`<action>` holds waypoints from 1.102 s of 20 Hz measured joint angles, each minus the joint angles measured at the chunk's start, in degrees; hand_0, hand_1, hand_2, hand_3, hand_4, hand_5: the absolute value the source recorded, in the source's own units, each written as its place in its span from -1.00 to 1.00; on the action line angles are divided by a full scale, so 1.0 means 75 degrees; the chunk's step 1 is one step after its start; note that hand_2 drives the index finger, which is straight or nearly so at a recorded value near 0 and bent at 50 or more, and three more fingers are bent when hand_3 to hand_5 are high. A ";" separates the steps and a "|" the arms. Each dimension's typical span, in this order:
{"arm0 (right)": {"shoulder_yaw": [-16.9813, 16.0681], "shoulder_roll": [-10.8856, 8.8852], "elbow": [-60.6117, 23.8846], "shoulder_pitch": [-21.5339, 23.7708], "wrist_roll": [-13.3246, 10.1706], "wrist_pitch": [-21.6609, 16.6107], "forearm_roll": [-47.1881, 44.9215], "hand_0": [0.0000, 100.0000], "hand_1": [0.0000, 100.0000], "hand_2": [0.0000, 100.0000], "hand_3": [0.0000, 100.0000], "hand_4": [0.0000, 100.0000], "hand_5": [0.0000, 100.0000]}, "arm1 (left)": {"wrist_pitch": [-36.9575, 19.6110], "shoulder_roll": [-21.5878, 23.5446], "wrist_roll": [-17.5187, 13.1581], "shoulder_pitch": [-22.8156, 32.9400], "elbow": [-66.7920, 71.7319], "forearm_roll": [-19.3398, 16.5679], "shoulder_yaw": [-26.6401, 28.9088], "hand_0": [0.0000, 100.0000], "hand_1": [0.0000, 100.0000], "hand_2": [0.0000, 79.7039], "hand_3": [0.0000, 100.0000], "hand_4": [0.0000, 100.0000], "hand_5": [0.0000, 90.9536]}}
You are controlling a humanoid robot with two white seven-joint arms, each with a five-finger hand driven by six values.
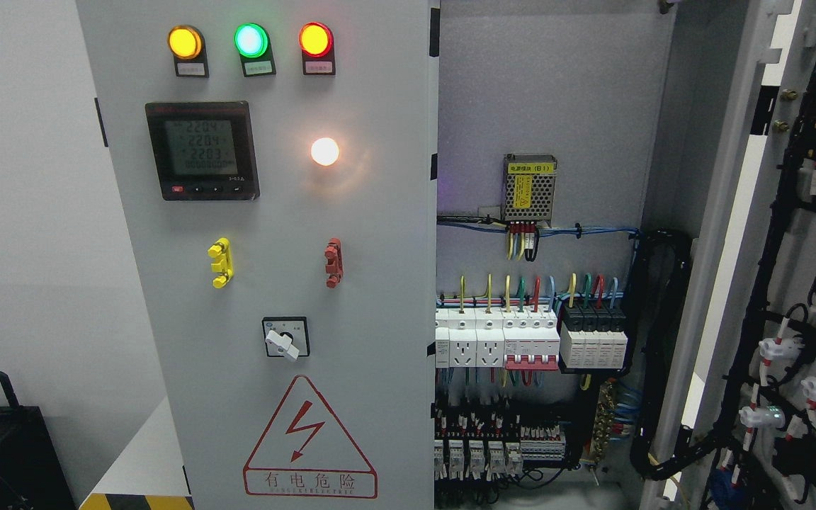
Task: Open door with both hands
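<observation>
doors of the electrical cabinet are standing in two states: the right door (776,283) is swinging wide open at the picture's right, showing its wired inner face edge-on, while the left door (273,248) is sitting closed and filling the middle of the head view. neither robot hand is showing anywhere, so whether the fingers are apart, together or clamped on something is not something i can tell.

going from near to far: the left door panel is carrying a warning triangle (309,439) low down, a white rotary switch (284,341) above it, a yellow handle (221,262) and a red handle (333,262) side by side at mid height, a digital meter (202,150) with a glowing white lamp (324,151) to its right, and three lit indicator lamps (252,41) along the top. deeper in, behind the open side, the back plate is holding rows of breakers (500,340) and a small power supply (529,188) above them.

the step in hand is looking like the left door (the right one seems done). doing it well is probably meaning catching the door's free edge (431,283) beside the opening, keeping fingers away from the switch and the handles, and pulling along the hinge arc to the left rather than straight back. the wiring just inside is worth avoiding.
</observation>
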 measured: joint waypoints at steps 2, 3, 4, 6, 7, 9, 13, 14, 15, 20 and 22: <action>0.0000 0.0000 0.0000 0.0000 -0.0006 0.0000 0.0000 -1.00 -1.00 -1.00 -1.00 -1.00 -1.00 | -0.0041 -0.0302 0.0049 0.1027 0.0488 -0.0507 0.0479 -1.00 -1.00 -1.00 -1.00 -0.94 -1.00; 0.0000 0.0001 0.0000 0.0000 -0.0011 0.0000 0.0000 -1.00 -1.00 -1.00 -1.00 -1.00 -1.00 | -0.0051 -0.0492 0.0085 0.1529 0.0721 -0.0854 0.0780 -1.00 -1.00 -1.00 -1.00 -0.94 -1.00; 0.0000 0.0002 0.0000 0.0000 -0.0018 0.0000 0.0000 -1.00 -1.00 -1.00 -1.00 -1.00 -1.00 | -0.0052 -0.0721 0.0079 0.2014 0.0967 -0.1268 0.1124 -1.00 -1.00 -1.00 -1.00 -0.94 -1.00; 0.0000 0.0001 0.0000 0.0000 -0.0022 0.0000 0.0000 -1.00 -1.00 -1.00 -1.00 -1.00 -1.00 | -0.0053 -0.1245 -0.0024 0.2800 0.1486 -0.2185 0.1809 -1.00 -1.00 -1.00 -1.00 -0.94 -1.00; 0.0000 0.0001 0.0000 0.0000 -0.0022 0.0000 0.0000 -1.00 -1.00 -1.00 -1.00 -1.00 -1.00 | -0.0057 -0.1526 -0.0080 0.3082 0.1753 -0.2645 0.2117 -1.00 -1.00 -1.00 -1.00 -0.94 -1.00; 0.0000 0.0002 0.0000 0.0000 -0.0021 0.0000 0.0000 -1.00 -1.00 -1.00 -1.00 -1.00 -1.00 | -0.0086 -0.2192 -0.0126 0.3466 0.2427 -0.3413 0.2725 -1.00 -1.00 -1.00 -1.00 -0.94 -1.00; 0.0000 0.0001 0.0000 0.0000 -0.0006 0.0005 -0.0001 -1.00 -1.00 -1.00 -1.00 -1.00 -1.00 | -0.0260 -0.3545 -0.0170 0.3388 0.4129 -0.4503 0.3658 -1.00 -1.00 -1.00 -1.00 -0.94 -1.00; 0.0000 0.0002 0.0001 0.0000 -0.0004 0.0005 -0.0003 -1.00 -1.00 -1.00 -1.00 -1.00 -1.00 | -0.0416 -0.3895 -0.0169 0.3252 0.4620 -0.4677 0.3846 -1.00 -1.00 -1.00 -1.00 -0.94 -1.00; 0.0000 0.0001 0.0000 0.0000 -0.0003 0.0005 -0.0002 -1.00 -1.00 -1.00 -1.00 -1.00 -1.00 | -0.0574 -0.4230 -0.0145 0.3094 0.5108 -0.4819 0.4013 -1.00 -1.00 -1.00 -1.00 -0.94 -1.00; 0.0000 0.0002 0.0000 0.0000 0.0003 0.0006 -0.0001 -1.00 -1.00 -1.00 -1.00 -1.00 -1.00 | -0.1056 -0.5872 0.0401 0.2403 0.7288 -0.5366 0.4785 -1.00 -1.00 -1.00 -1.00 -0.94 -1.00; 0.0000 0.0001 0.0000 0.0000 0.0003 0.0006 -0.0001 -1.00 -1.00 -1.00 -1.00 -1.00 -1.00 | -0.1085 -0.6372 0.0770 0.2248 0.7894 -0.5727 0.5116 -1.00 -1.00 -1.00 -1.00 -0.94 -1.00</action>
